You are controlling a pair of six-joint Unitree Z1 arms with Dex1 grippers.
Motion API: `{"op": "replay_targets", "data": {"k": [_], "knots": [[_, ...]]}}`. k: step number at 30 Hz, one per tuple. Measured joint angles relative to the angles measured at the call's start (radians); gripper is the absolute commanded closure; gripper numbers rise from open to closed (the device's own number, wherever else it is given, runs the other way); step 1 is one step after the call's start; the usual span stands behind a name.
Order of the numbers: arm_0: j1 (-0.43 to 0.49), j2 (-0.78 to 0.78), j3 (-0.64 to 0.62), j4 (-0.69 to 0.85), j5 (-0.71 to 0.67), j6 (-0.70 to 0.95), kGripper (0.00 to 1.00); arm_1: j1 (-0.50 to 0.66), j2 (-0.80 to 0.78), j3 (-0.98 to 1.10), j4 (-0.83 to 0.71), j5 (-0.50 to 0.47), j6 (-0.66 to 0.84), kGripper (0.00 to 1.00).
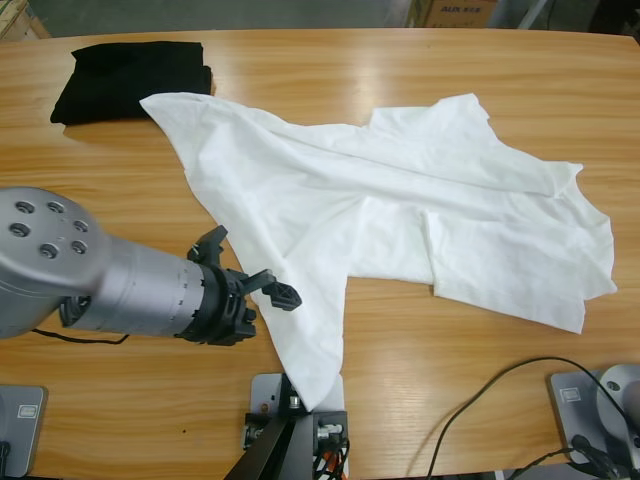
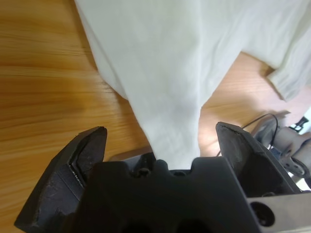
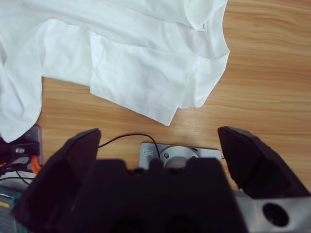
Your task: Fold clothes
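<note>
The white T-shirt (image 1: 400, 210) lies crumpled and spread across the middle of the table, one long corner trailing toward the front edge. My left gripper (image 1: 250, 268) comes in from the left beside that corner. In the left wrist view, the left gripper (image 2: 160, 130) stands open, the T-shirt (image 2: 170, 73) narrowing to a strip that runs down between its jaws. My right gripper (image 3: 159, 131) is open and holds nothing, hovering short of the T-shirt (image 3: 121, 58), whose sleeve and collar label (image 3: 201, 24) lie ahead of it.
A folded black garment (image 1: 130, 80) sits at the back left, touching the shirt's far corner. A black cable (image 1: 480, 410) loops over the front right of the wooden table (image 1: 450, 340). Bare wood lies in front of and behind the shirt.
</note>
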Motion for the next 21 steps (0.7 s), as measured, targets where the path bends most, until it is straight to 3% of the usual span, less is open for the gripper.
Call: {"op": "replay_targets", "data": {"k": [5,8,11,14,16,18,21], "knots": [[-0.003,0.033,0.000,-0.062,0.002,-0.003,0.227,0.000,-0.005,0.006,0.000,0.002,0.000,0.018],[-0.004,0.037,0.000,-0.079,0.010,-0.003,0.354,0.000,-0.007,0.012,0.000,0.002,0.000,0.019],[-0.004,0.037,0.000,-0.085,0.011,-0.003,0.390,0.000,-0.015,0.018,0.000,0.002,0.000,0.068],[-0.004,0.037,0.000,-0.085,0.011,-0.003,0.524,0.000,-0.028,0.020,-0.002,0.002,0.000,0.081],[-0.004,0.037,0.000,-0.085,0.011,-0.003,0.538,0.000,-0.038,0.021,-0.003,0.002,0.000,0.087],[-0.004,0.037,0.000,-0.085,0.011,-0.003,0.638,0.000,-0.043,0.022,-0.003,0.002,0.000,0.092],[-0.004,0.037,0.000,-0.088,0.011,0.001,0.663,0.000,-0.046,0.022,-0.003,0.002,0.000,0.092]]}}
